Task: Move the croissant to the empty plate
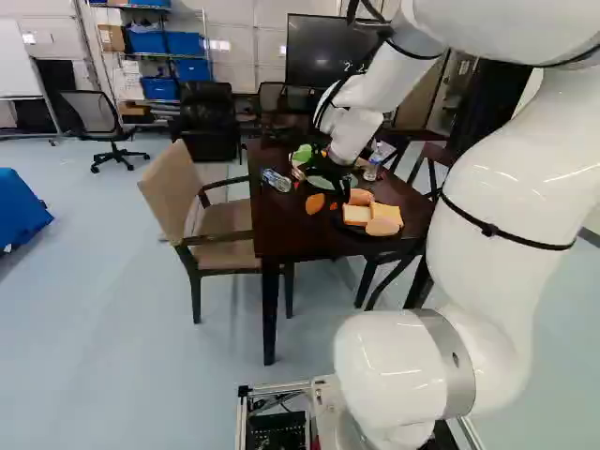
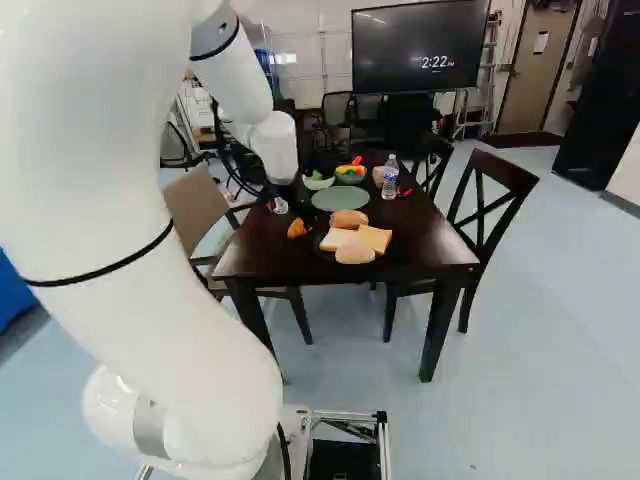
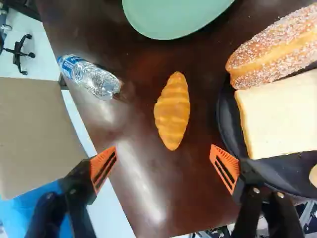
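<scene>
Golden croissant [image 3: 173,111] lies on your dark worktop [image 3: 173,198], near the edge by the armchair [image 1: 171,192], between water bottle [image 3: 90,77] and laden black plate [image 3: 224,116]; your hand [image 1: 326,185] hangs, fingers spread, croissant ahead, green plate [image 3: 173,16] beyond.

1. White arm [image 1: 497,187] filling the right side, its black gripper [image 1: 321,190] over the dark table [image 1: 281,230] near centre
2. Croissant [image 1: 315,203] on the table at centre, left of the black plate [image 1: 352,230] bearing bread [image 1: 356,215]
3. Lying bottle [image 1: 276,179] left of centre; upright bottle [image 1: 374,161] right of centre
4. Beige armchair [image 1: 171,192] at centre left
5. Blue bins [image 1: 147,41] on shelves, upper left
6. Dark screen [image 1: 319,56], top centre
</scene>
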